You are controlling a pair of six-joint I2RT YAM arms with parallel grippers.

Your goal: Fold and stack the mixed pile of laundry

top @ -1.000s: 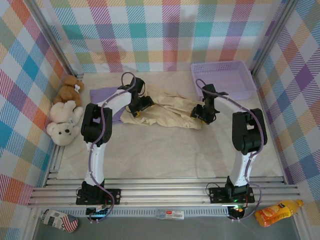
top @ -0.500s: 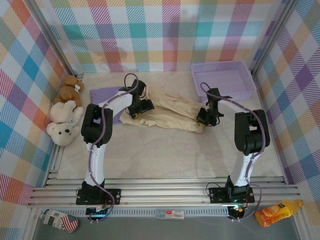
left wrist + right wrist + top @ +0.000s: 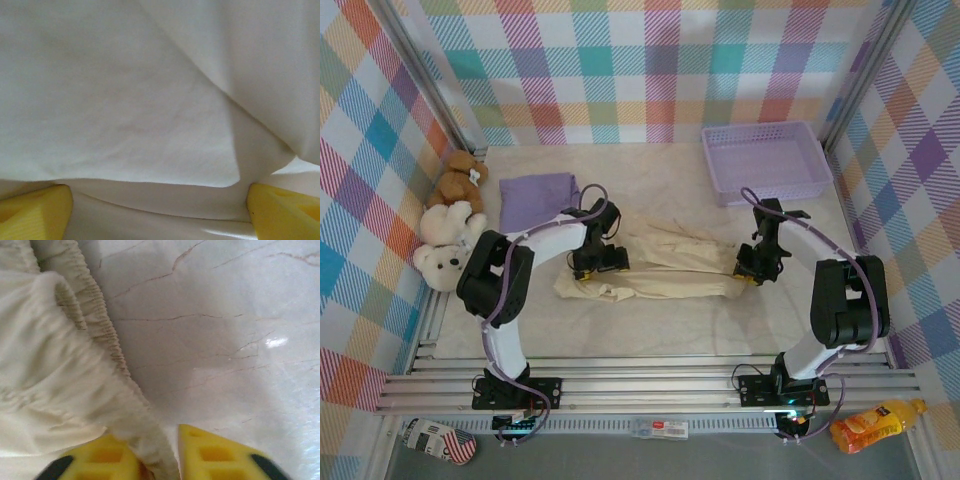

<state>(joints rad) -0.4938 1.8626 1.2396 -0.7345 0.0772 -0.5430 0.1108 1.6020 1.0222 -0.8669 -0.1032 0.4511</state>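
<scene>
The cream-beige garment (image 3: 660,270) lies spread lengthwise across the middle of the table (image 3: 650,330), rumpled and partly doubled over itself, while the lavender shirt (image 3: 535,198) sits apart near the back left, already a flat rectangle. The cream cloth looks thin, light and limp. It will drape and sag from any pinch, hold no shape of its own, and probably slide easily on the smooth marbled surface. The firmest place to take hold appears to be the gathered elastic band (image 3: 107,335) along its right end, which is thicker and ridged, so less likely to slip. The right claw (image 3: 155,460) is narrow, with that band running between its yellow fingers and seemingly pinched there. The left claw (image 3: 160,215) stands wide, hovering low over the garment's left part with a folded edge of cloth between its tips but nothing gripped. A matching corner or hem on that side would be the better hold, since a mid-panel pinch would likely bunch the fabric.
</scene>
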